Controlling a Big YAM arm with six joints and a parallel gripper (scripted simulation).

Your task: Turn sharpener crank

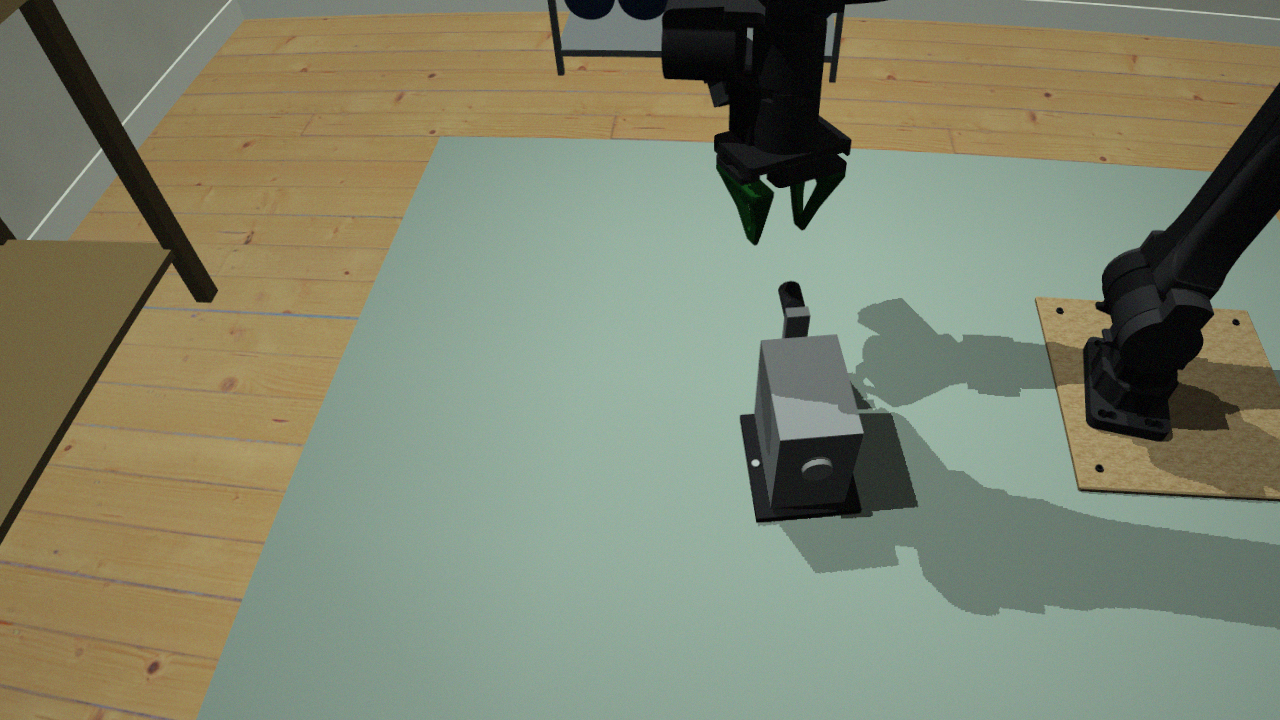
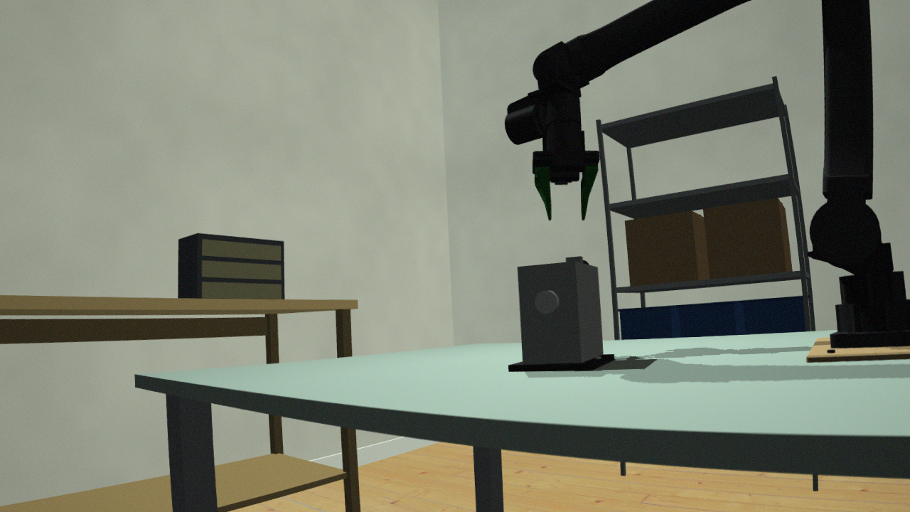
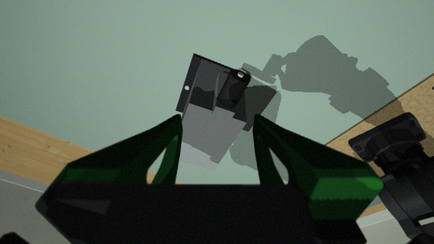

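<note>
The grey box-shaped sharpener (image 1: 808, 419) stands on a black base plate on the green table; it also shows in the side view (image 2: 559, 311) and in the wrist view (image 3: 211, 130). Its dark crank arm with a black cylindrical handle (image 1: 792, 305) sticks up at the sharpener's far side, and the handle shows in the wrist view (image 3: 233, 89). My gripper (image 1: 776, 220), with green fingers, hangs open and empty well above the crank handle, pointing down; it also shows in the side view (image 2: 564, 202) and in the wrist view (image 3: 217, 123). Nothing is between the fingers.
My arm's base (image 1: 1136, 367) is bolted to a wooden board (image 1: 1163, 402) at the table's right. A wooden side table (image 2: 178, 311) with a small drawer unit (image 2: 230, 266) stands to the left. A metal shelf with boxes (image 2: 706, 222) stands behind.
</note>
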